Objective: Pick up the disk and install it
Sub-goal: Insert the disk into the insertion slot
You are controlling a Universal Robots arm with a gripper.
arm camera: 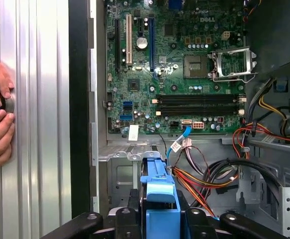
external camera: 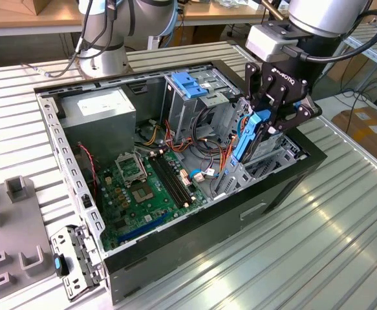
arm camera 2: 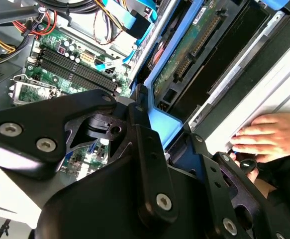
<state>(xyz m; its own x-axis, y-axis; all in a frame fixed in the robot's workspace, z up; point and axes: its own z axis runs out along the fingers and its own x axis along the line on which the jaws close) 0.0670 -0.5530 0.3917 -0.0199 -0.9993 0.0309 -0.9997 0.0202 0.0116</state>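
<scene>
The arm reaches down over the edge of the open computer case [external camera: 308,165] at the exterior view's right, its gripper [external camera: 270,126] clamped on the disk [external camera: 246,139], held nearly upright at the drive bay [external camera: 269,161], its grey body mostly hidden behind gripper and blue carrier.

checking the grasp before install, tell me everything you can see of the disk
The disk is a flat rectangular drive edged by a blue plastic carrier. In the second wrist view one face shows a green circuit board. It stands on edge, slightly tilted, at the drive bay on the exterior view's right side of the open computer case. The pincer is shut on it from above, clamping the carrier. Whether it is seated cannot be told.
</scene>
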